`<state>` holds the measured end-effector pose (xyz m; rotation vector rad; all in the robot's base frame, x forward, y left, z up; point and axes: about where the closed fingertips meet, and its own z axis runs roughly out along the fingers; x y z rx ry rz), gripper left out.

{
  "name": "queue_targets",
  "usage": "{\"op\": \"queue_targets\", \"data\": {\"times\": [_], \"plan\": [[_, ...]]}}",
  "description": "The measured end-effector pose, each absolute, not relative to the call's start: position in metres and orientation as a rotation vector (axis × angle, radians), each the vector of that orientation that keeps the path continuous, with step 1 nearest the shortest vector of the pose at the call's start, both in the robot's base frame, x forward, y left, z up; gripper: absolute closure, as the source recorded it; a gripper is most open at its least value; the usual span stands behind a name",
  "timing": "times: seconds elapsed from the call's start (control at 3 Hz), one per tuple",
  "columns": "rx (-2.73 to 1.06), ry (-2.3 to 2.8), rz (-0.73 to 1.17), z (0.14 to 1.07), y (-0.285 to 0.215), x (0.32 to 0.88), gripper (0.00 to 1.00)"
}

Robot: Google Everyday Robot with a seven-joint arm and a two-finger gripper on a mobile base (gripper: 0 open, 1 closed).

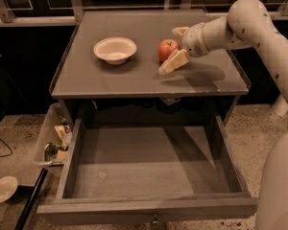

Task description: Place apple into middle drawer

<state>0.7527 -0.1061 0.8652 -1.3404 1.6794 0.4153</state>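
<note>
The small red apple (pixel 167 50) sits on the grey cabinet top (pixel 134 78), right of centre. My gripper (pixel 169 51) reaches in from the right, and its pale fingers (pixel 173 63) stand apart on either side of the apple, one in front and one behind. The gripper is open, and the apple rests on the surface. The middle drawer (pixel 149 164) is pulled out below the cabinet top, and its flat grey bottom is bare. Its small knob (pixel 155 220) shows at the front edge.
A shallow white bowl (pixel 115 50) sits on the cabinet top left of the apple. A clear bin (pixel 53 138) with odds and ends stands on the floor left of the drawer. A white dish (pixel 3 189) lies on the floor at far left.
</note>
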Motion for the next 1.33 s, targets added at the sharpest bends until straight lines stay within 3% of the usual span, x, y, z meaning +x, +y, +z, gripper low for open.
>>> {"op": "queue_targets", "data": {"times": [0.33, 1.33], "plan": [[-1.340, 1.679, 0.415, 0.8652, -0.1061, 0.7527, 0.22], [-1.340, 1.679, 0.415, 0.8651, -0.1060, 0.7527, 0.92]]}}
